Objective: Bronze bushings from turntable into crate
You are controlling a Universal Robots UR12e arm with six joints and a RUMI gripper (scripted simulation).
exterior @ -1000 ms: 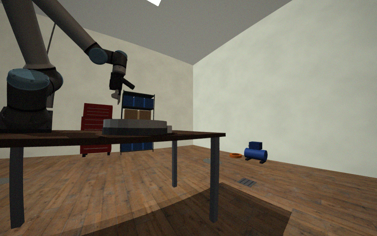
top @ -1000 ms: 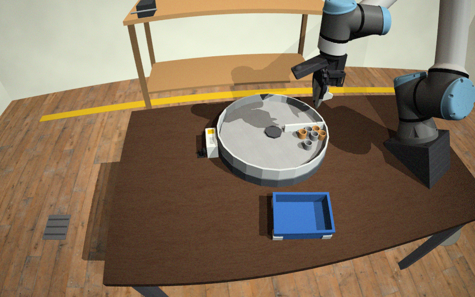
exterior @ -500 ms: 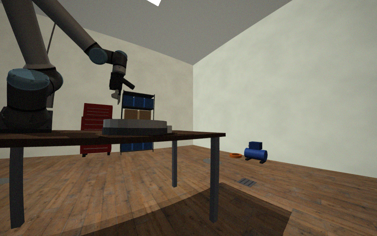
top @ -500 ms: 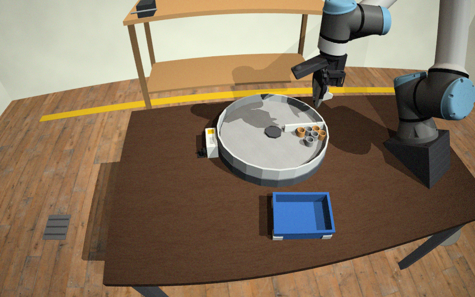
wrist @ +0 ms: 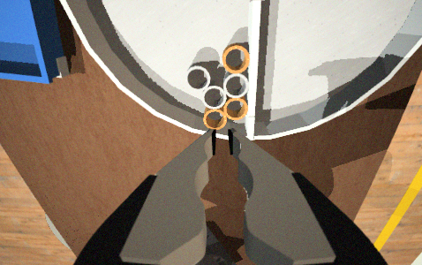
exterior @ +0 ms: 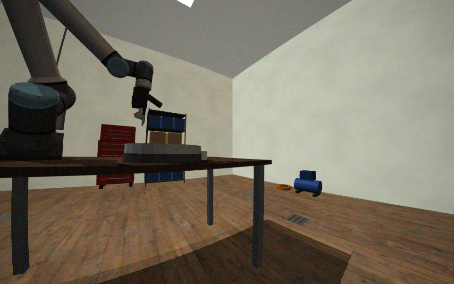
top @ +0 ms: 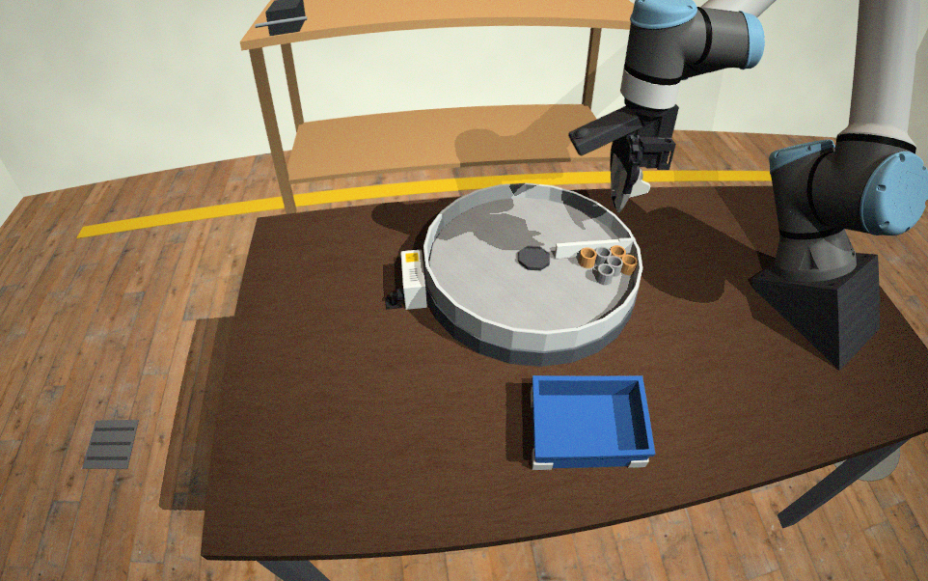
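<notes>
My gripper (top: 620, 203) (exterior: 142, 123) (wrist: 222, 131) is shut and empty, with a narrow gap between its tips. It hangs above the turntable's rim, beside the bushings. The round grey turntable (top: 533, 339) (exterior: 160, 149) (wrist: 154, 26) holds several upright bushings clustered by a white bar. One bronze bushing (top: 587, 262) (wrist: 224, 59) is at the cluster's inner end. A second (top: 617, 247) (wrist: 236, 118) and a third bronze bushing (top: 629, 268) (wrist: 214, 128) are near the outer wall. Three steel bushings (top: 604, 278) (wrist: 188, 78) stand among and beside them. The blue crate (top: 574, 425) (wrist: 15, 26) is empty.
The white bar (top: 574, 250) (wrist: 254, 66) reaches inward from the turntable's wall. A dark hub (top: 533, 258) is at its centre. A white control box (top: 413, 284) stands at its left side. The robot's base (top: 838, 308) is on the table's right. A wooden shelf unit (top: 438, 140) is behind.
</notes>
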